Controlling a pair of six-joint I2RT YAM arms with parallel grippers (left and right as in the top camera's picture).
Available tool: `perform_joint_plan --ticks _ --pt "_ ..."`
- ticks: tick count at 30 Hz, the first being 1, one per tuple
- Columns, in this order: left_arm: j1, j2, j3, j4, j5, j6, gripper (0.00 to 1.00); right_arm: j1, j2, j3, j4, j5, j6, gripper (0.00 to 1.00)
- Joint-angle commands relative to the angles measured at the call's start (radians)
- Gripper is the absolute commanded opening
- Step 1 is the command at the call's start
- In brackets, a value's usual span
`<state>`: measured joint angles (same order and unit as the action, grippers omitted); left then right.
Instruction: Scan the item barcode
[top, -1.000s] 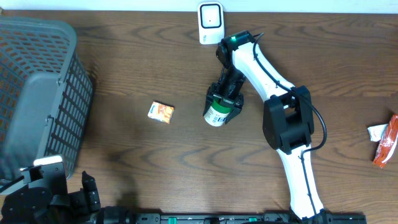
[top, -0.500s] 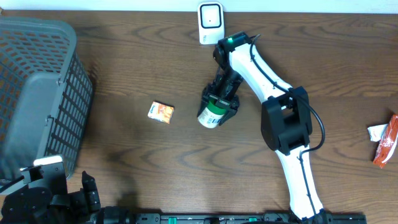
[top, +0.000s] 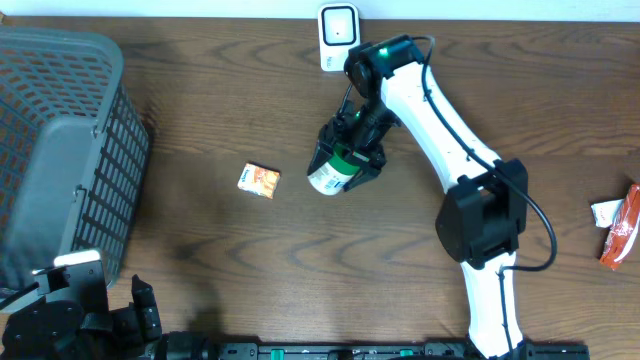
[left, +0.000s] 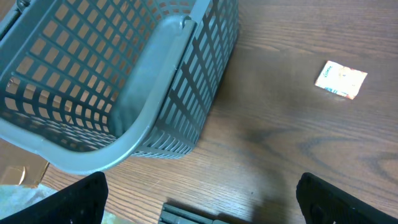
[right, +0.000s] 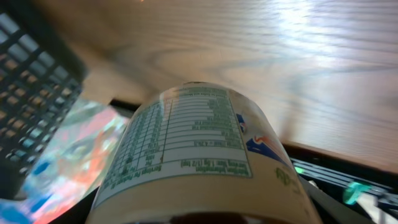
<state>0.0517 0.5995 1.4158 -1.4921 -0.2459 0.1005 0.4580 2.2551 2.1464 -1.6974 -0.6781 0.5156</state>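
The item is a cream cylindrical container (top: 333, 170) with a green printed label. My right gripper (top: 352, 148) is shut on it and holds it tilted above the table's middle. In the right wrist view the container (right: 193, 143) fills the lower middle of the frame with its nutrition table toward the camera, and I see no barcode on that side. The gripper's dark fingers barely show at the lower corners there. A white scanner (top: 338, 35) stands at the back edge, just behind the held container. My left gripper (left: 202, 202) is open and empty near the front left.
A grey mesh basket (top: 60, 150) fills the left side and looms close in the left wrist view (left: 155, 93). A small orange-and-white packet (top: 259, 180) lies left of the container and shows in the left wrist view (left: 341, 79). A red-and-white packet (top: 620, 225) sits at the right edge.
My right arm has carried the container a little left and toward the back, and its forearm has swung out to the right. The left arm has not moved.
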Motion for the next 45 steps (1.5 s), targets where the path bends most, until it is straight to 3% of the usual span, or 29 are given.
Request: perform_joint_plan --ticks 1,5,9,13,17,22,34,45 --pt "0.004 0.000 0.005 0.000 -0.009 -0.012 0.97 0.003 -0.038 0.020 0.006 0.187 0.037 0.37" --pt "0.004 0.000 0.005 0.000 -0.009 -0.012 0.97 -0.029 -0.070 0.053 0.011 0.234 0.037 0.32" --pt "0.004 0.000 0.005 0.000 -0.009 -0.012 0.97 -0.059 -0.125 0.127 0.062 0.385 0.037 0.35" --pt "0.004 0.000 0.005 0.000 -0.009 -0.013 0.97 -0.043 -0.221 0.163 0.299 0.683 0.035 0.37" --pt "0.004 0.000 0.005 0.000 -0.009 -0.013 0.97 -0.010 -0.229 0.162 0.449 0.852 -0.061 0.38" --pt "0.004 0.000 0.005 0.000 -0.009 -0.013 0.97 0.011 -0.166 0.159 0.700 0.898 -0.249 0.38" --pt "0.004 0.000 0.005 0.000 -0.009 -0.012 0.97 0.001 0.132 0.159 1.317 1.058 -0.410 0.46" --pt "0.004 0.000 0.005 0.000 -0.009 -0.012 0.97 0.000 0.334 0.159 1.587 1.083 -0.465 0.54"
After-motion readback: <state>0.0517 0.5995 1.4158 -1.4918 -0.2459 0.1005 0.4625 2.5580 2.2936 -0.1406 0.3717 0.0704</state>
